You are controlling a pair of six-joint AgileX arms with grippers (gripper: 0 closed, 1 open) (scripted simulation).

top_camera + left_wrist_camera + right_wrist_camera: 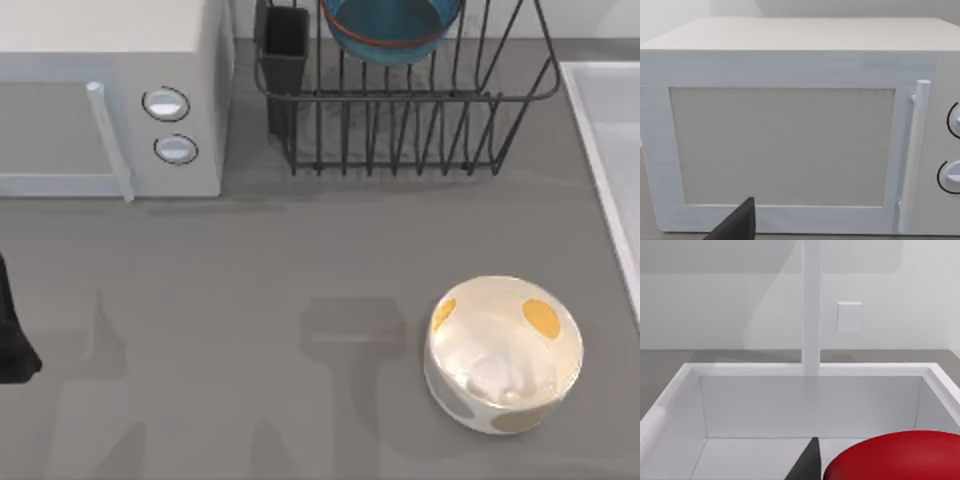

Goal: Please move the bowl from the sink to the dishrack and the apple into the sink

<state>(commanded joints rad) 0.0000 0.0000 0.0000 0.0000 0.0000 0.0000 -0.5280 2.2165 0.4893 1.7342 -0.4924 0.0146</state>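
1. Red apple (900, 457) sits right under my right wrist camera, above the sink (810, 372); I cannot tell how the fingers there stand.
2. Blue bowl (392, 28) rests in the dishrack (410, 110), beside its black cup (285, 50).
3. Spotted bowl (505, 355) sits on the table (250, 300), near the sink.
4. My left arm (12, 330) waits at the left edge, facing the microwave (790, 125); I cannot tell about its fingers.

Counter (300, 250): plain grey, softly shadowed
Wall (715, 295): pale, with a small square plate (848, 316)
Microwave (110, 90): white, at left
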